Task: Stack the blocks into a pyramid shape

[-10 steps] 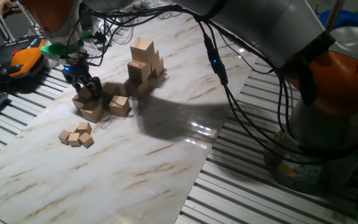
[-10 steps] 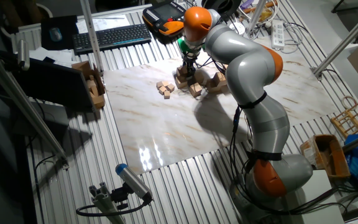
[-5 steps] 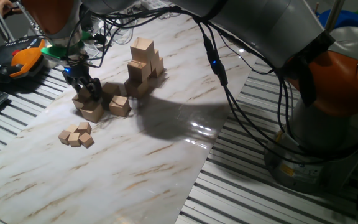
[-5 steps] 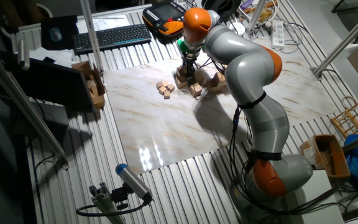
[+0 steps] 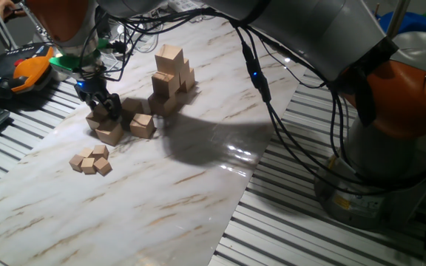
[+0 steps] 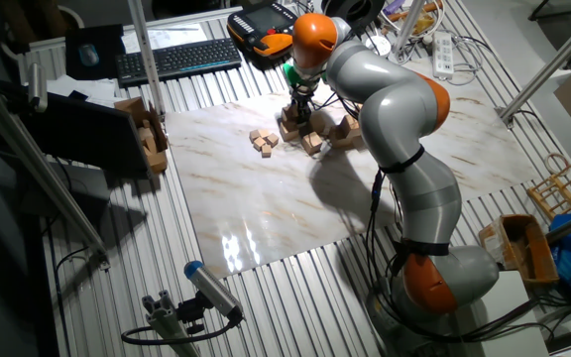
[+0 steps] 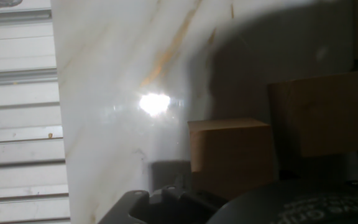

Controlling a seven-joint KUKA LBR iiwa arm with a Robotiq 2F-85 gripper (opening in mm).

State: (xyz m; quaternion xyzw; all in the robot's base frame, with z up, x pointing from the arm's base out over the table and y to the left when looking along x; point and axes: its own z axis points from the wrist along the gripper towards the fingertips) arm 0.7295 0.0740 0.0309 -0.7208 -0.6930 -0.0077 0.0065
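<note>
**K:** Marble-pattern board [image 5: 168,185] lay on the slatted table [image 5: 331,236], cables and a keyboard [image 6: 178,59] at the far edge. Where were the blocks?

**M:** Two groups. A stack [image 5: 171,80] of blocks rose several layers, one cube on top. Just left of it, loose blocks [image 5: 143,125] lay low on the board. The hand [image 5: 104,108] was down among those.

**K:** Hand state?

**M:** Fingers sat at a block [image 5: 97,117] in the low group, another block [image 5: 110,133] right in front of it. Couldn't tell if the jaws were clamped or open; dark fingers hid the contact. Hand view only showed two blocks [image 7: 231,155] close up in shadow, one nearer, one behind to the right [image 7: 322,115].

**K:** Small cubes?

**M:** Cluster of smaller cubes [image 5: 91,160] lay apart, nearer the board's front left, touching each other. Arm [image 6: 385,89] arched over the board from the base [image 6: 444,283].
</note>
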